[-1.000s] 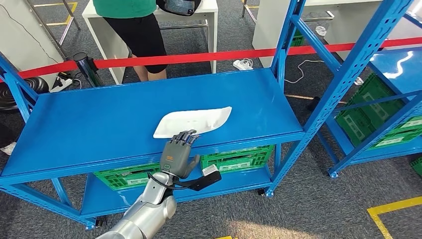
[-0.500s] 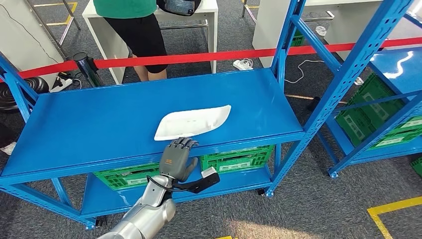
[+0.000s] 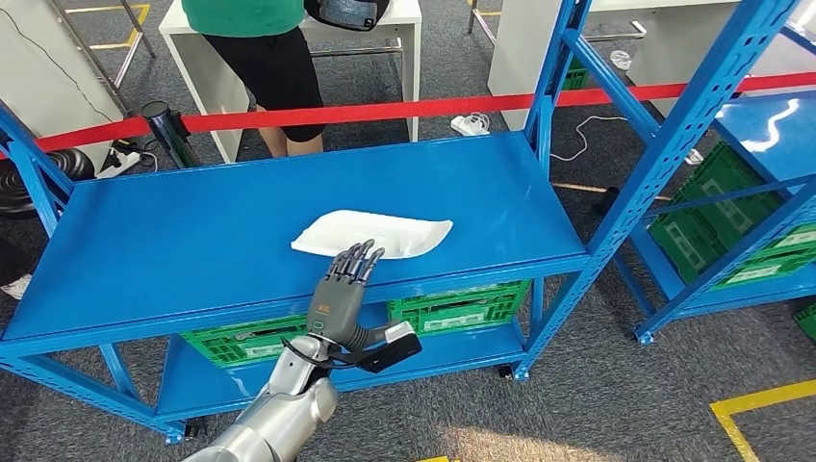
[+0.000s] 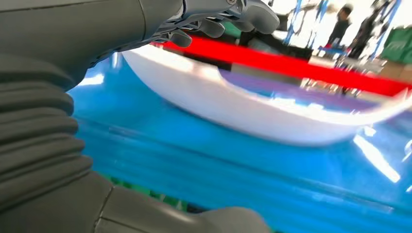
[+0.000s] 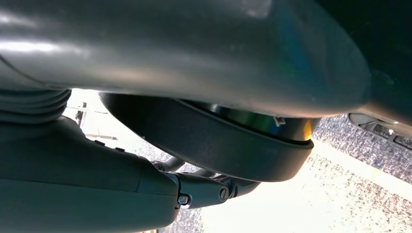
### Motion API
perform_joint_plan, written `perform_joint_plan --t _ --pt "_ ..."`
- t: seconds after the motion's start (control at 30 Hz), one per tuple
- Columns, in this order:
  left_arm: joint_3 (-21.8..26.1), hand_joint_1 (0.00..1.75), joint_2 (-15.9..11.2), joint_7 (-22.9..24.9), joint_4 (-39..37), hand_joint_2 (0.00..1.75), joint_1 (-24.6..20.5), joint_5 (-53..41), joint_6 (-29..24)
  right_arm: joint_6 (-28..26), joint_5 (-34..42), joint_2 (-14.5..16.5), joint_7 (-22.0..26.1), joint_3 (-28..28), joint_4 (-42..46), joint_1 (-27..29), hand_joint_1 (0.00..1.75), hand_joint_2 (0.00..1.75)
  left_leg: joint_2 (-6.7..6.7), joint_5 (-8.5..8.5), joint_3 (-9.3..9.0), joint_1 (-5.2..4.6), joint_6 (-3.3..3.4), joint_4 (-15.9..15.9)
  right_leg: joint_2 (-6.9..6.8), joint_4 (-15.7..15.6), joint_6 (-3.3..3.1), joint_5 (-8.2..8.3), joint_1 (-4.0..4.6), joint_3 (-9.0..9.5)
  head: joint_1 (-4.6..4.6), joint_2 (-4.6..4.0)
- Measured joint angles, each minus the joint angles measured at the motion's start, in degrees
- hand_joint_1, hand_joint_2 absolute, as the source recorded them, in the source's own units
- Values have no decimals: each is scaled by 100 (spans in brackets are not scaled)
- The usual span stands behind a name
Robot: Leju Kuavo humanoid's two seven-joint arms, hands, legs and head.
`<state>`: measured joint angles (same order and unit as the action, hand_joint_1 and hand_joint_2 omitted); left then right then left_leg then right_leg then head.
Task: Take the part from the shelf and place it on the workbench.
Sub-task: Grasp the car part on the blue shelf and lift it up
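- The left hand (image 3: 344, 287) is reaching up from below over the front edge of the blue shelf (image 3: 192, 241), its fingers (image 3: 358, 258) lying straight and close together, pointing away from the robot.
- Its fingertips are resting at the near rim of the white part (image 3: 375, 234); in the left wrist view the dark fingers (image 4: 209, 22) are lying over the rim of the part (image 4: 243, 109) while the thumb (image 4: 233, 221) is staying well apart on the other side, so the hand is not clamping on anything and is holding nothing.
- The part, a shallow white tray-like piece, is sitting just beyond the fingers on the top deck of the shelf, near the front edge and a little to the right of the hand.
- Below the hand, green crates (image 3: 452, 308) are sitting on the lower deck.
- Beyond the part, past the far edge of the shelf, a red barrier tape (image 3: 385, 111) is stretching across.
- Farther still, a person (image 3: 255, 48) in a green top and dark shorts is standing by a white table (image 3: 404, 29).
- Far to the right of the hand, a second blue rack (image 3: 760, 125) is holding more green crates.
- The right wrist view is showing the right hand (image 5: 73, 179) only as blurred grey covers, and I cannot tell whether its fingers are apart or together.
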<state>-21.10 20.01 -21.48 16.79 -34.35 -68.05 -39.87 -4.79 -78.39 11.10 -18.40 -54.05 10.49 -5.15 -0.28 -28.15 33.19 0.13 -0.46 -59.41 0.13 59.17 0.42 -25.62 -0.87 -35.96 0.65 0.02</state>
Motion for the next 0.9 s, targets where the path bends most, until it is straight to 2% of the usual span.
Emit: perform_joint_plan --t 0.13,0.23,0.43,0.67,0.9 --pt "154 0 -1 -156 414 0 83 -514 -15 -1 21 -1 0 0 0 1 0 0 1 0 0 0 0 0 0 0 0 0 0 0 1 0" --pt "441 0 14 -302 964 0 228 -988 -15 -5 37 0 0 0 0 4 0 0 1 0 0 0 0 0 1 0 0 0 0 -1 1 0" --pt "992 0 49 -430 1592 0 228 -1114 -17 -15 36 -1 0 0 0 7 0 0 0 0 -1 0 0 0 0 0 0 0 0 0 -1 0" --pt "1134 0 49 -345 1613 0 -31 -1376 -17 -15 5 -10 0 0 0 7 0 0 0 1 -2 0 0 0 1 0 1 1 0 1 0 0" --pt "1137 0 46 -180 1140 0 -388 -1287 -16 -16 18 -13 0 0 0 7 0 0 -1 -8 11 -50 38 -23 -1 -13 48 24 -52 4 -1 0"
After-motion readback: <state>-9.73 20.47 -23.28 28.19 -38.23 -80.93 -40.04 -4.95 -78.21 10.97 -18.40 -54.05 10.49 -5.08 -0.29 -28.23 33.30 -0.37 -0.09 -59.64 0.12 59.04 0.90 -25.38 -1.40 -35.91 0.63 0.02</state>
